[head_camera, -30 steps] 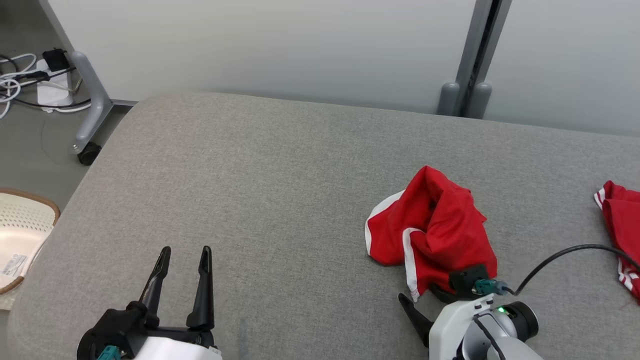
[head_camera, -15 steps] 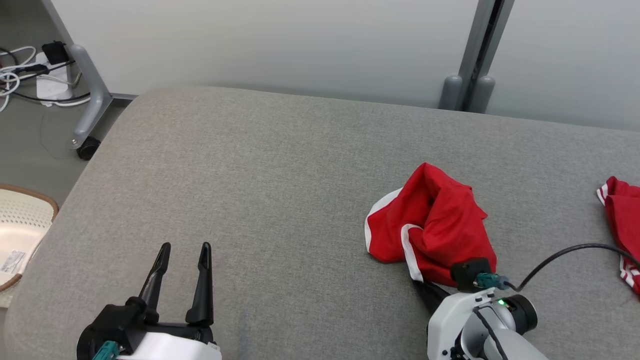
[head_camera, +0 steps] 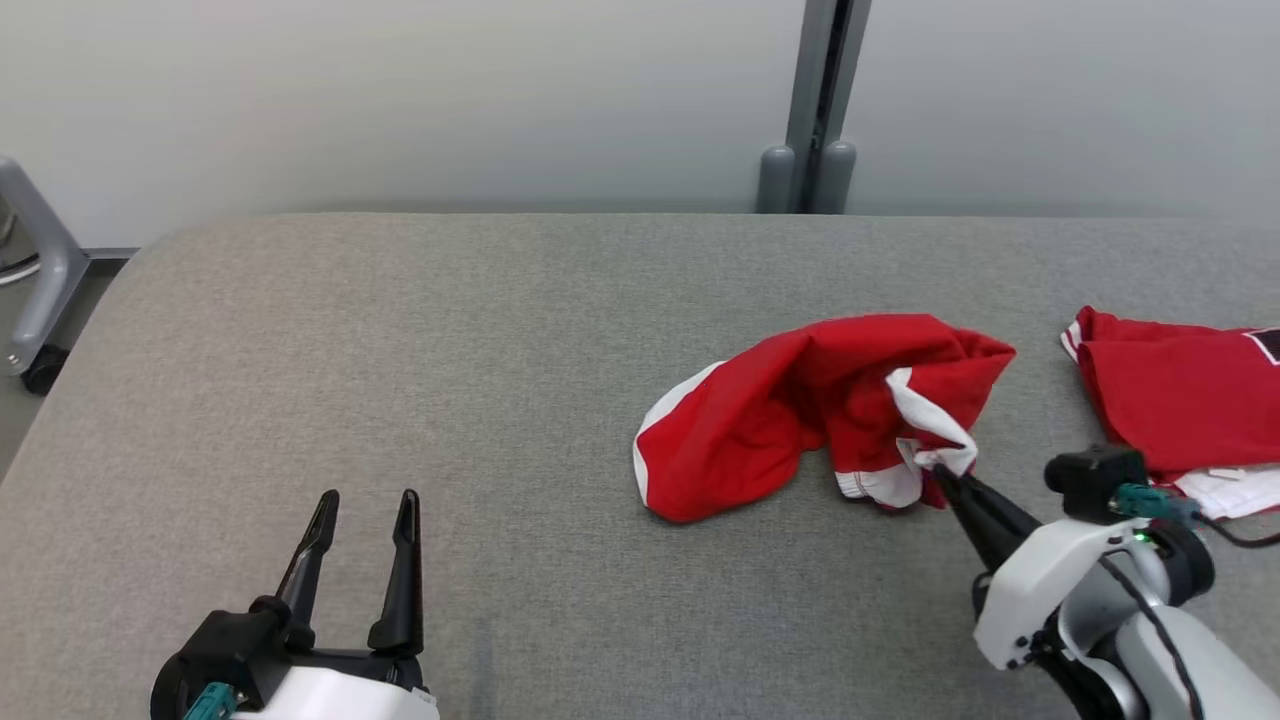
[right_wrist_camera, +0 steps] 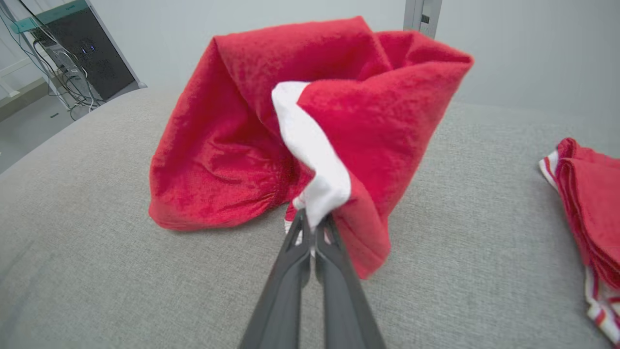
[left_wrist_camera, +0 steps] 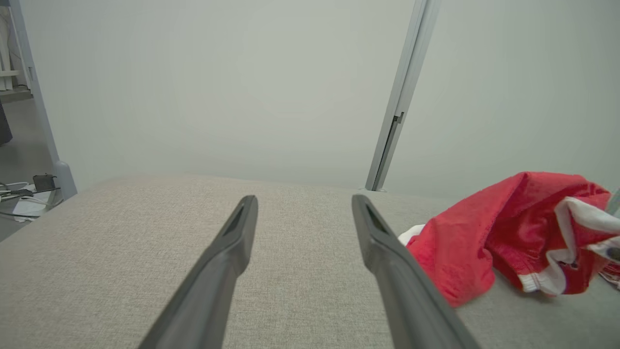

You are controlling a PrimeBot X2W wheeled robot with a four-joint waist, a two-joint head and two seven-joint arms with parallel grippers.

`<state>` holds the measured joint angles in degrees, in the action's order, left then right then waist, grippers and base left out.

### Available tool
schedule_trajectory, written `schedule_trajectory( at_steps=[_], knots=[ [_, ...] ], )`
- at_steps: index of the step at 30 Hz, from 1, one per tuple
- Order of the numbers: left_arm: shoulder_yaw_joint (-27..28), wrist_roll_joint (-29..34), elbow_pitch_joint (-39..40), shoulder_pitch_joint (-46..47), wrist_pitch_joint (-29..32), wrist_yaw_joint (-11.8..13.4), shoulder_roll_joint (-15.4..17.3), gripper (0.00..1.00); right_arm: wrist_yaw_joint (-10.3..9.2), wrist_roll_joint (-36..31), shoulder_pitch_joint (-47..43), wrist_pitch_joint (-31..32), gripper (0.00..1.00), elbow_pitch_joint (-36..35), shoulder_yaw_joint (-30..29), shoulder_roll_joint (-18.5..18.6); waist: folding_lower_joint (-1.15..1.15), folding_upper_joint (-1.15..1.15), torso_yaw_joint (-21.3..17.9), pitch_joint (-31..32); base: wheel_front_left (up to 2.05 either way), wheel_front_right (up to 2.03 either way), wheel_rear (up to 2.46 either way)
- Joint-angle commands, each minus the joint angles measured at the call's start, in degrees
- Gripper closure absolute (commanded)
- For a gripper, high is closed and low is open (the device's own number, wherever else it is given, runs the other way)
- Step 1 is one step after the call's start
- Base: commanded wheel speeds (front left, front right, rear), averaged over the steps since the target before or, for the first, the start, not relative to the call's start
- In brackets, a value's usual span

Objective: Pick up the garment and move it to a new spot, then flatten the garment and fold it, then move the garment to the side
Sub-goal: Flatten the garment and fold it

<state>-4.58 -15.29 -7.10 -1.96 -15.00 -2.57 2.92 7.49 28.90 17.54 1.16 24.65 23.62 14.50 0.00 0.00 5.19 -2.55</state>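
The garment (head_camera: 800, 410) is a crumpled red piece with white trim, lying right of centre on the grey padded table (head_camera: 450, 350). My right gripper (head_camera: 940, 473) is shut on its white-trimmed edge, and that pinched end is lifted while the rest lies on the table. The right wrist view shows the closed fingers biting the white band of the garment (right_wrist_camera: 242, 145) at the right gripper (right_wrist_camera: 312, 222). My left gripper (head_camera: 365, 500) stands open and empty at the lower left, far from the cloth. In the left wrist view the left gripper (left_wrist_camera: 302, 201) points past the garment (left_wrist_camera: 484, 242) on its right.
A second red piece with white stripes, folded (head_camera: 1180, 400), lies at the table's right edge, also (right_wrist_camera: 588, 203) in the right wrist view. A grey wall with a post (head_camera: 815, 100) runs behind the table. A wheeled frame leg (head_camera: 35, 290) stands off the far left corner.
My right gripper has shut on the garment's white-trimmed edge and raised that end, stretching the cloth sideways. The head camera has turned right, shifting the whole picture. The left gripper has stayed open and moved a little with the turning view.
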Motion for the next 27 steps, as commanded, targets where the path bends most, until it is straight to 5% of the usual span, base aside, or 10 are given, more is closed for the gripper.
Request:
schedule_trajectory(
  at_steps=[1, 9, 23, 24, 25, 26, 27],
  knots=[
    [0.3, 0.4, -0.1, 1.1, -0.2, -0.3, 0.2, 0.00, 0.01, 0.7, -1.5, 2.1, 1.00, -2.9, -1.1, 2.5, 0.00, 0.00, -1.8, 0.0, 0.00, 0.00, 0.00],
    [0.6, 0.6, -0.5, 1.8, -0.2, -0.7, 0.1, 0.00, 0.01, 3.5, -9.2, 17.1, 1.00, -14.2, -7.3, 9.5, 0.00, 0.00, -4.5, -0.9, 0.00, 0.00, 0.00],
    [0.8, 0.7, -2.1, 3.3, -0.2, -1.5, 0.1, 0.00, 0.01, -0.5, -16.6, 28.7, 1.00, -12.7, -13.9, 6.1, 0.00, 0.00, -4.2, -1.4, 0.00, 0.00, 0.00],
    [0.8, 0.7, -2.2, 3.4, -0.2, -1.6, 0.1, 0.00, 0.01, -1.3, -17.0, 29.3, 0.85, -11.8, -14.3, 5.6, 0.00, 0.00, -4.1, -1.3, 0.00, 0.00, 0.00],
    [0.8, 0.8, -2.3, 3.3, -0.2, -1.7, 0.1, 0.00, 0.00, -2.6, -17.3, 29.9, 0.60, -11.0, -14.9, 5.4, 0.00, 0.00, -4.0, -1.2, 0.00, 0.00, 0.00],
    [0.8, 0.9, -2.4, 3.2, -0.2, -1.7, 0.1, 0.00, 0.01, -3.6, -17.3, 30.3, 0.00, -10.3, -15.6, 5.0, 0.00, 0.00, -3.9, -1.1, 0.00, 0.00, 0.00],
    [0.8, 0.9, -2.4, 3.1, -0.2, -1.7, 0.1, 0.00, 0.01, -4.6, -17.3, 30.8, 0.00, -9.6, -16.4, 4.7, 0.00, 0.00, -3.8, -1.0, 0.00, 0.00, 0.00]
  ],
)
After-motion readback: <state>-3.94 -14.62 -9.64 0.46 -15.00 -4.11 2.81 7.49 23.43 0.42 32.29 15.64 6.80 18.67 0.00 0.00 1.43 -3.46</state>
